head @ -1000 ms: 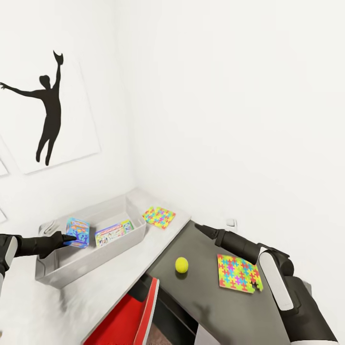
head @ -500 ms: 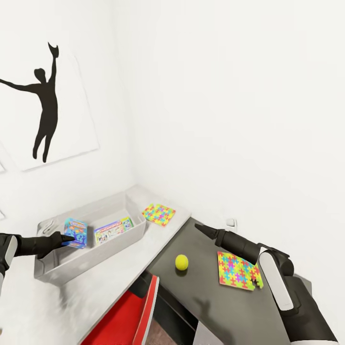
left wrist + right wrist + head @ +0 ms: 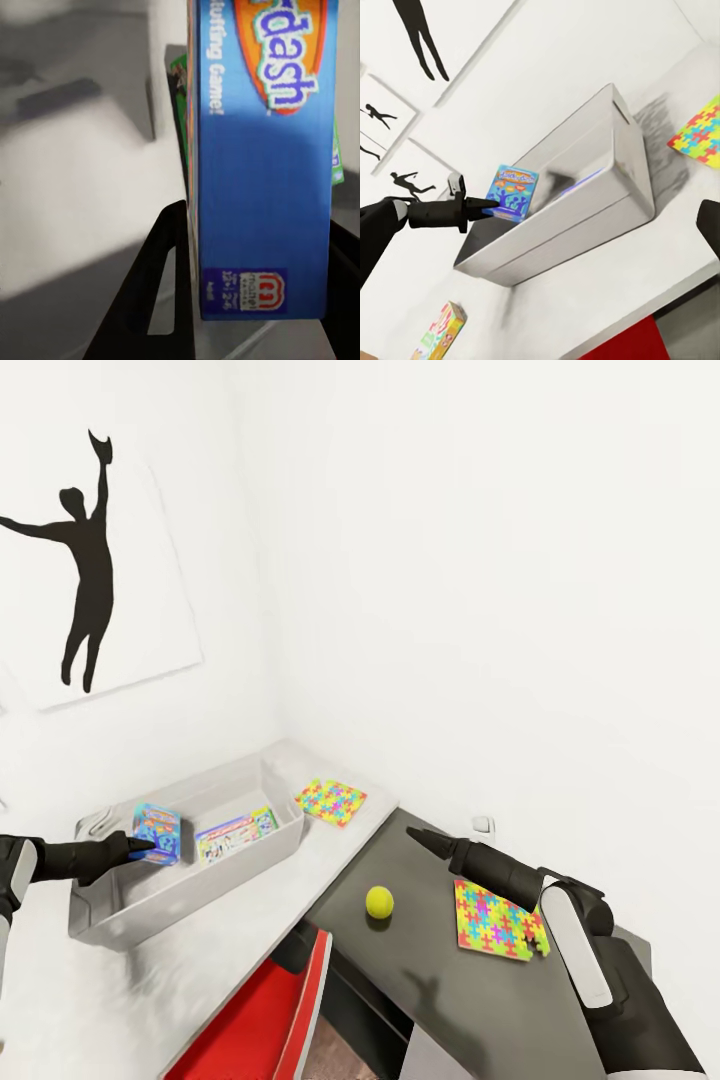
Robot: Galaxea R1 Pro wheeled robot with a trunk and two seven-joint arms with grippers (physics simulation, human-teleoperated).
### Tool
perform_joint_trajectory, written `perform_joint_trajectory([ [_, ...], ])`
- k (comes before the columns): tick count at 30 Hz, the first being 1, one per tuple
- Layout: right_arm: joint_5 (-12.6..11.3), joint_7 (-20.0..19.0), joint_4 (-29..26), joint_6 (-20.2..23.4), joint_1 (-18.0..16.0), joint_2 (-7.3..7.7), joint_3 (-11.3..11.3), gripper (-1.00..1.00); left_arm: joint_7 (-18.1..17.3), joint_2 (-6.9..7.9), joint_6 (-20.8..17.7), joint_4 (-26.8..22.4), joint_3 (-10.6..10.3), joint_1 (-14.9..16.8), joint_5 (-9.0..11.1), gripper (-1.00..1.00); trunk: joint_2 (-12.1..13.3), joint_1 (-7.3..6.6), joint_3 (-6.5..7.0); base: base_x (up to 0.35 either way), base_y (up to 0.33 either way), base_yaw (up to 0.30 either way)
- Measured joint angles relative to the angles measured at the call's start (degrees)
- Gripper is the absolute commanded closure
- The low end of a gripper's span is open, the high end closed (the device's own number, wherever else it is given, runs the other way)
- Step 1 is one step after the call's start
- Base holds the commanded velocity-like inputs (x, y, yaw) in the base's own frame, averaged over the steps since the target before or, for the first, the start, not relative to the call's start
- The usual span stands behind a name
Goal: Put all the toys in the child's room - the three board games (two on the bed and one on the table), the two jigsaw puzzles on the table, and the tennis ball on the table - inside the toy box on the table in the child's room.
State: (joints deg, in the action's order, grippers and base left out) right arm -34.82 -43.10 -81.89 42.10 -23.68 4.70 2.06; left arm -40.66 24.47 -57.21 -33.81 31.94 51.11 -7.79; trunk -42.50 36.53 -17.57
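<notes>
My left gripper (image 3: 140,847) is shut on a blue board game (image 3: 160,833), held upright over the left part of the light-grey toy box (image 3: 285,832). In the left wrist view the blue board game (image 3: 259,165) sits between the black fingers (image 3: 161,292). A second board game (image 3: 237,837) lies inside the toy box. One jigsaw puzzle (image 3: 331,801) lies on the light-grey table (image 3: 230,960) beside the box. The tennis ball (image 3: 379,902) and another jigsaw puzzle (image 3: 497,920) rest on the dark-grey section. My right gripper (image 3: 415,835) hovers above that section, holding nothing.
A red chair (image 3: 275,1020) stands under the table's front edge. White walls meet in a corner just behind the table. The right wrist view shows a green-yellow-red board game (image 3: 441,330) on the table beyond the toy box (image 3: 607,180), and the left gripper (image 3: 484,204).
The whole picture has shifted a little, so the camera moved. The blue board game stays in my left gripper over the toy box; the right arm holds its place.
</notes>
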Motion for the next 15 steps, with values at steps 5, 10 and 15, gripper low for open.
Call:
perform_joint_trajectory([
  [5, 0.0, 0.1, 0.0, 0.0, 0.0, -0.02, 0.0, -1.00, 1.0, -0.15, 0.1, 0.0, 0.1, 0.1, 0.0, 1.00, 0.0, 0.00, -0.17, 0.000, 0.000, 0.000],
  [10, 0.0, 0.1, 0.1, -0.1, 0.0, -0.07, 0.0, -1.00, 3.2, -0.60, 1.8, 0.0, 0.1, 0.1, 0.0, 1.00, 0.0, 0.00, -0.19, 0.000, 0.000, 0.000],
  [15, 0.0, 0.1, 0.2, -0.1, 0.0, -0.11, 0.0, -1.00, 4.1, -0.83, 2.4, 0.0, 0.2, 0.1, 0.0, 1.00, 0.0, 0.00, -0.20, 0.000, 0.000, 0.000],
])
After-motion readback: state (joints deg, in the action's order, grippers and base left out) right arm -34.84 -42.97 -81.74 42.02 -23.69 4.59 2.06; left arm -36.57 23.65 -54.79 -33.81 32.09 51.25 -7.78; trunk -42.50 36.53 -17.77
